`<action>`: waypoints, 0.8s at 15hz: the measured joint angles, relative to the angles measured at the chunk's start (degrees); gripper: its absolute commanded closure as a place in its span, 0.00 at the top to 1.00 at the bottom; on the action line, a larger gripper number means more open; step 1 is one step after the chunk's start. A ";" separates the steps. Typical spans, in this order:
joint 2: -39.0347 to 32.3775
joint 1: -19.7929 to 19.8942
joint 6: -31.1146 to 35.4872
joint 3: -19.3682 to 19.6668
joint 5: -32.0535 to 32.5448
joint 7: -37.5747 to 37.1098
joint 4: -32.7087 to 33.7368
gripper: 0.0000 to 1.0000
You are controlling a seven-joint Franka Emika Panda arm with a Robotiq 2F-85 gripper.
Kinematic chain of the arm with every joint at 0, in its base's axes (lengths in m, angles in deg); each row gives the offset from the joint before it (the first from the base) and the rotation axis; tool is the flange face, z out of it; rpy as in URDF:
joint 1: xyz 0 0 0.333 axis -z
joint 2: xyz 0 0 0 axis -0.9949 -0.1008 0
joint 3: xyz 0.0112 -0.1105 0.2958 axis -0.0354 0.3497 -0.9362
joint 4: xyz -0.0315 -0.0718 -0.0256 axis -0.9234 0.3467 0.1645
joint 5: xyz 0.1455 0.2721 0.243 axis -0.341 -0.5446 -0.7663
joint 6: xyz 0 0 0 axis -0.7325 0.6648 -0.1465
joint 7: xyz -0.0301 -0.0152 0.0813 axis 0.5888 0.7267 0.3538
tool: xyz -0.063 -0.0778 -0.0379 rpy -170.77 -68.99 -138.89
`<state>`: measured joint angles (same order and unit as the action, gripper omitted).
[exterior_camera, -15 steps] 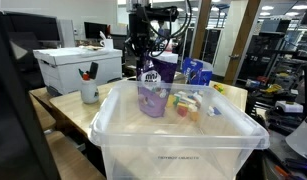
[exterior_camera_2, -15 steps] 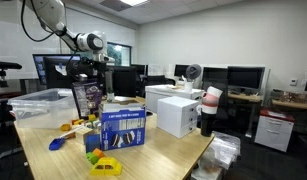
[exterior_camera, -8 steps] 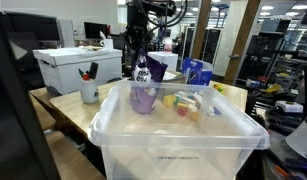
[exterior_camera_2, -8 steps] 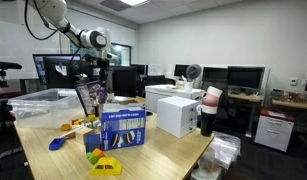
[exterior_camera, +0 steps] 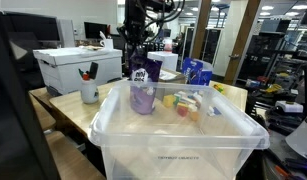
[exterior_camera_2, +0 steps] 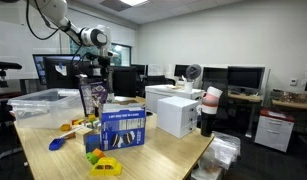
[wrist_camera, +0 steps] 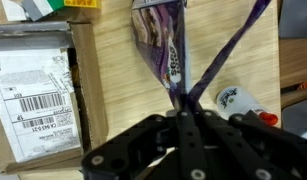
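Note:
My gripper (exterior_camera: pixel 139 52) is shut on the top edge of a purple snack bag (exterior_camera: pixel 141 88), which hangs from it above the wooden table (exterior_camera: pixel 68 112). From the opposite side, the bag (exterior_camera_2: pixel 90 98) dangles below the gripper (exterior_camera_2: pixel 90 78), beside a blue box (exterior_camera_2: pixel 121 128). In the wrist view the bag (wrist_camera: pixel 158 40) stretches away from the closed jaws of the gripper (wrist_camera: pixel 183 108), with the tabletop below it. A white cup (wrist_camera: pixel 241 102) stands just to its right.
A clear plastic bin (exterior_camera: pixel 183 135) fills the foreground. A white cardboard box (exterior_camera: pixel 78 68) and a white mug of pens (exterior_camera: pixel 89 92) stand on the table. Small coloured toys (exterior_camera: pixel 183 103) and a blue box (exterior_camera: pixel 197 72) lie near the bag. Desks with monitors (exterior_camera_2: pixel 243 78) stand behind.
The gripper has carried the hanging bag a little to the left in an exterior view and slightly higher. It stays shut on the bag.

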<state>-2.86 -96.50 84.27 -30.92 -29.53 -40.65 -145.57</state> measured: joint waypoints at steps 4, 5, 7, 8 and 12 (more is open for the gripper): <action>-0.25 0.00 -0.01 -0.05 0.00 0.03 0.32 0.05; -0.40 -0.01 -0.01 -0.07 0.00 0.04 0.32 0.05; -0.68 -0.02 -0.01 -0.10 0.00 0.05 0.30 0.12; -0.83 -0.02 -0.01 -0.11 0.00 0.07 0.29 0.30; -1.26 -0.04 -0.01 -0.19 0.00 0.47 0.28 0.51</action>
<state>-4.12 -96.54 84.26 -31.10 -29.53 -40.18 -145.29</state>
